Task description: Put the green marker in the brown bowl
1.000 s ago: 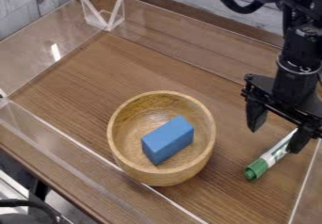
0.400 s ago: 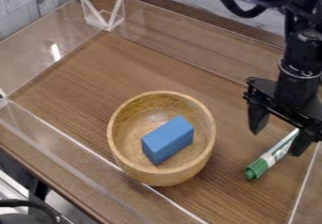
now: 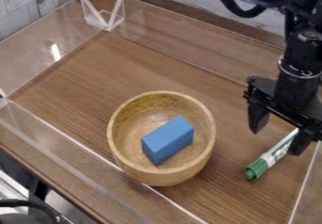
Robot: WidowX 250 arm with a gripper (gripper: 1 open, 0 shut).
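Note:
The green marker point(image 3: 270, 158) lies on the wooden table at the lower right, its green cap toward the front, its white barrel running up under the gripper. My black gripper point(image 3: 280, 126) points straight down over the marker's upper end, jaws open, one finger point(image 3: 257, 116) to the left and the other at the right. Whether the fingers touch the marker I cannot tell. The brown bowl point(image 3: 126, 117) sits left of the marker, apart from it, with a blue rectangular block point(image 3: 168, 139) lying inside.
Clear acrylic walls point(image 3: 51, 51) fence the tabletop at the left, back and front. A small clear stand point(image 3: 102, 12) sits at the back left corner. Bare wood point(image 3: 164, 63) stretches behind the bowl. The foot of another clear wall at the right runs close to the marker.

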